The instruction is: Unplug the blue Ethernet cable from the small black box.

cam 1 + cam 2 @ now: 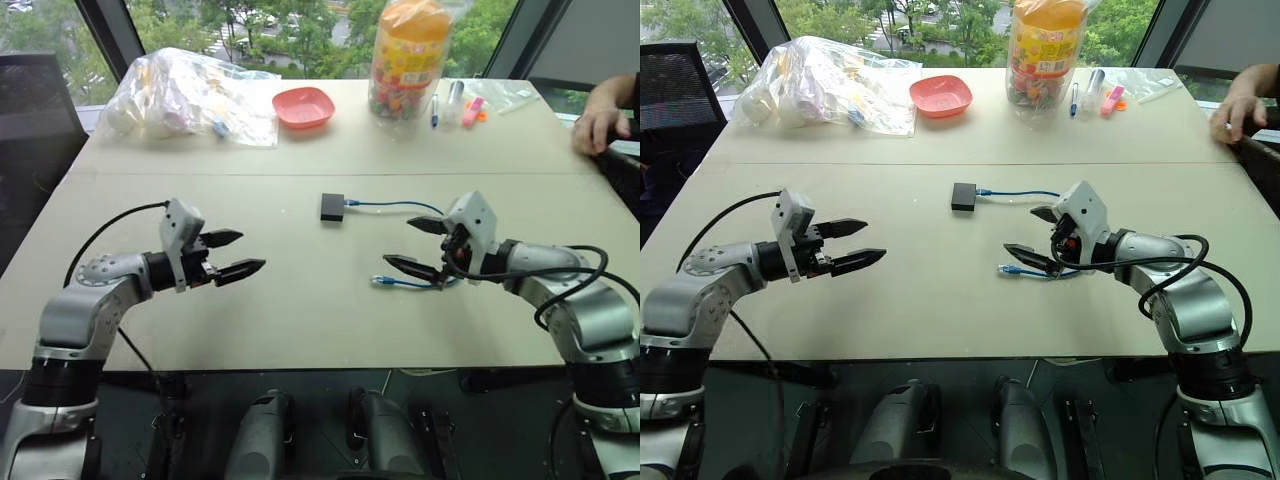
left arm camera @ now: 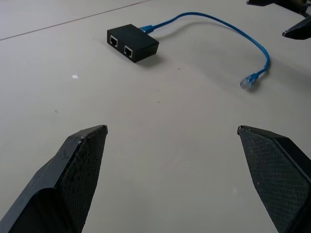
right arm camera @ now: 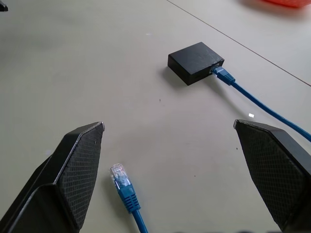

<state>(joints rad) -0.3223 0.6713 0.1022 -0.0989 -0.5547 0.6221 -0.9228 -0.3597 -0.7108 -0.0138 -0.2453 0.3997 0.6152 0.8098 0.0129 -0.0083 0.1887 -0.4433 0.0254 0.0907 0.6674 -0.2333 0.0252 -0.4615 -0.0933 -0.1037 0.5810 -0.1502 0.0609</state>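
Left eye view shows the task at its very start: the blue Ethernet cable (image 1: 395, 205) is plugged into the small black box (image 1: 333, 207), and neither pincer has touched either one. The box lies flat on the table (image 1: 300, 310), ahead of both pincers and roughly midway between them, well apart from each. The left gripper (image 1: 232, 255) hovers above the bare tabletop with its two black fingers spread wide and nothing between them; the box sits ahead of it and off toward the other arm. The right gripper (image 1: 418, 246) is likewise wide open and empty. The cable leaves the box on the side facing the right gripper, curves toward it, passes under it and doubles back, so that the free plug (image 3: 120, 177) lies just ahead of that gripper's fingertips, close to one finger. The plugged end (image 3: 222, 74) sits farther ahead of the same gripper, at the box's side wall. In the left wrist view two empty sockets face the left gripper.

The step in hand appears to be the approach. The next move likely calls for one pincer to pin or clasp the box while the other closes on the cable right at the plugged end, probably pressing the plug's latch, then pulls straight away from the socket
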